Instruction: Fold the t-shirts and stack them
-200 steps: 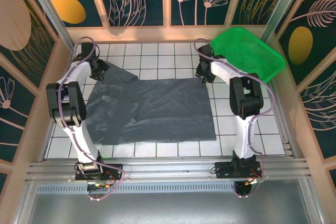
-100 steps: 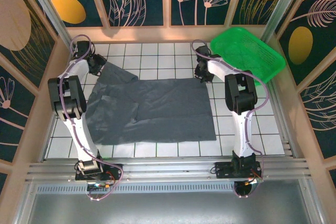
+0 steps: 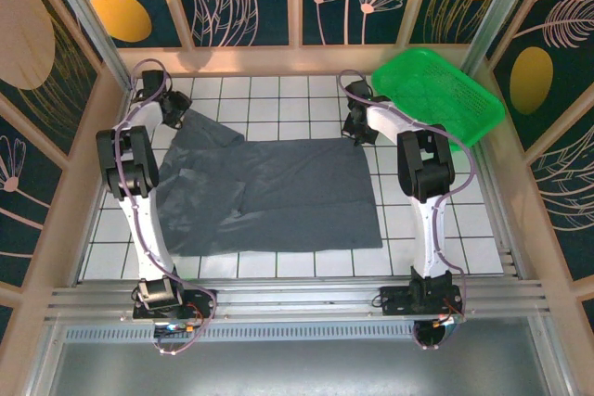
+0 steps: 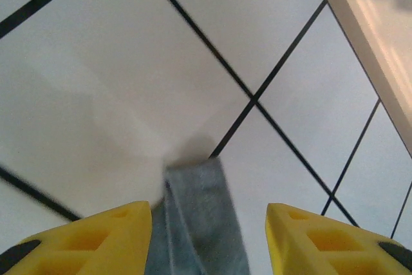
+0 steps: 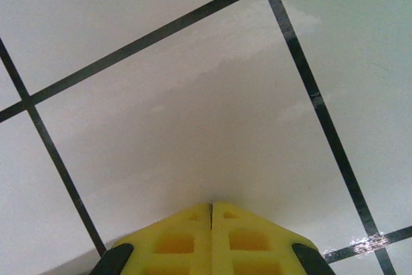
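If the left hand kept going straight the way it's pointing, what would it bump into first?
Probably the t-shirt, whose grey tip lies right in the gap of the open left hand. Past that comes the white tiled floor. Depth is hard to judge here.

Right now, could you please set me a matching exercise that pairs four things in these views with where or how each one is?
Things:
1. t-shirt
2. green basket
3. left gripper
4. right gripper

Place or state:
A. jaws pressed together over bare tiles
B. spread out on the tiles between the two arms
C. jaws apart, with an edge of the t-shirt between them
D. in the far right corner

Pairs: 1-B, 2-D, 3-C, 4-A
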